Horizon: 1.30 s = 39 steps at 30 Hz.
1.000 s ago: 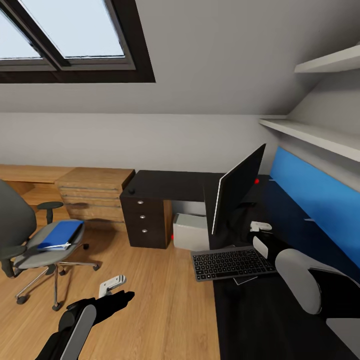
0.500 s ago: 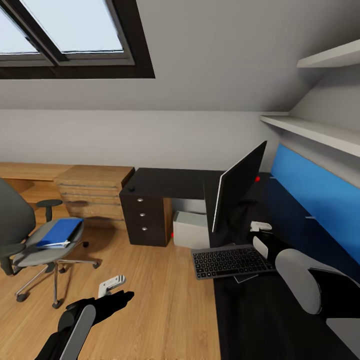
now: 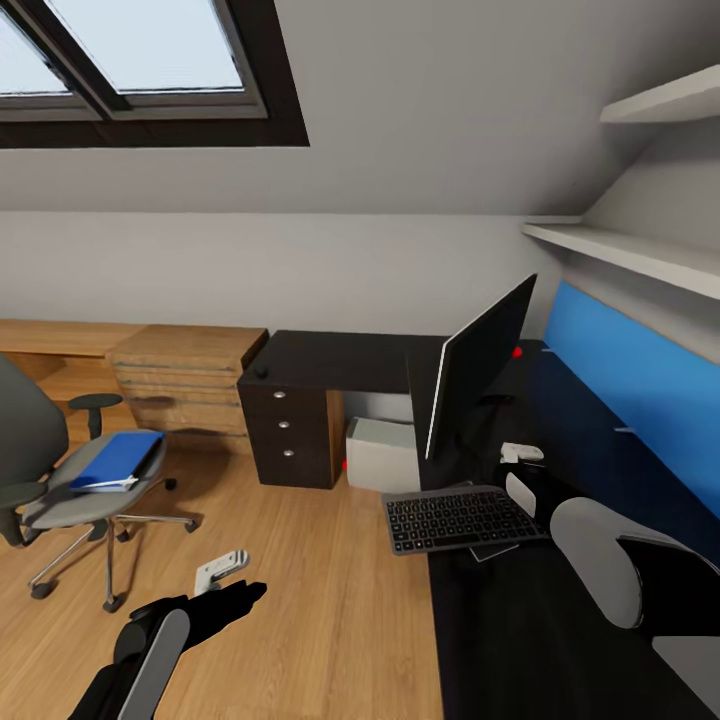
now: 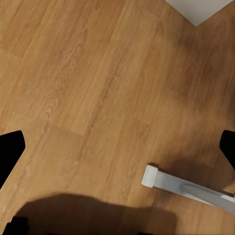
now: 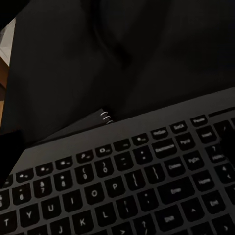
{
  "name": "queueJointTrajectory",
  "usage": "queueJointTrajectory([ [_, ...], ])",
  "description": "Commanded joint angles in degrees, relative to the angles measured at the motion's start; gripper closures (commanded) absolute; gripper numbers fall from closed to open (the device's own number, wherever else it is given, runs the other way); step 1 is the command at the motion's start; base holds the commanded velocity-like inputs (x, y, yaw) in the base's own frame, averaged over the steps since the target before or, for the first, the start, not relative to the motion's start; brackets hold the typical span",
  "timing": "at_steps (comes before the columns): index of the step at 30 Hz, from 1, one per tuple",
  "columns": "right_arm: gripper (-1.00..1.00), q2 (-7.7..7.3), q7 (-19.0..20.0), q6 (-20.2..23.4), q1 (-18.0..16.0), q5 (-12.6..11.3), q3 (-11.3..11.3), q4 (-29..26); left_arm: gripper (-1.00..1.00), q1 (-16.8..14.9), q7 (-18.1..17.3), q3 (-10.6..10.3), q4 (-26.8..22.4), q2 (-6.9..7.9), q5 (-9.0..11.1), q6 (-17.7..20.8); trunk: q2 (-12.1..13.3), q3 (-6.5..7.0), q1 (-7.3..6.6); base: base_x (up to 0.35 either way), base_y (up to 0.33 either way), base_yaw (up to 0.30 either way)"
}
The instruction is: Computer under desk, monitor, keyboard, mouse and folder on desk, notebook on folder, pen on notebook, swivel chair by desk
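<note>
While the keyboard [image 3: 463, 519] is lying on the desk [image 3: 560, 640] before the monitor [image 3: 478, 374], overhanging its edge, the right end effector [image 5: 117, 147] is hovering spread above it. The left end effector [image 3: 222, 570] is hanging spread over the floor [image 3: 330, 600]. The folder [image 3: 118, 460] is sitting on the swivel chair [image 3: 70, 490].

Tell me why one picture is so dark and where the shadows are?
Right wrist view: dim because it looks closely at the glossy black desk top and the slim black-keyed keyboard, whose key letters look soft. Left wrist view: a dark blurry shadow lies across the light oak plank floor. Head view: bright, daylight coming through the dark-framed skylight.
</note>
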Motion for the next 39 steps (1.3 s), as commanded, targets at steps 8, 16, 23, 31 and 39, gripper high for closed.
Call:
queueJointTrajectory([
  [8,-1.0,-0.02,-0.1,0.4,0.0,0.0,-0.3,-0.1,-1.0,0.0,0.5,0.4,-0.1,0.01,0.6,0.2,-3.3,-1.53,1.77,0.0,0.0,0.0],
  [16,-1.0,-0.09,2.0,-0.4,0.1,0.5,-0.1,-0.2,-1.0,0.0,0.5,0.4,-0.1,0.01,0.5,0.1,-6.5,-2.97,3.53,0.0,0.0,0.0],
  [23,-1.0,-0.3,5.9,-3.1,0.2,1.7,0.1,-0.2,-1.0,0.0,1.2,0.3,-0.1,0.01,0.4,0.0,-9.3,-4.23,5.07,0.0,0.0,0.0],
  [31,-1.0,-0.45,7.7,-4.7,0.7,4.2,0.1,-0.1,-1.0,0.0,1.6,0.3,-0.1,0.01,0.1,-0.1,-12.5,-5.66,6.82,0.0,0.0,0.0],
  [39,-1.0,-0.46,8.3,-4.9,0.9,4.9,0.1,-0.1,-1.0,0.0,1.7,0.2,-0.1,-0.08,-1.0,-0.1,-14.9,-6.74,8.14,0.0,0.0,0.0],
])
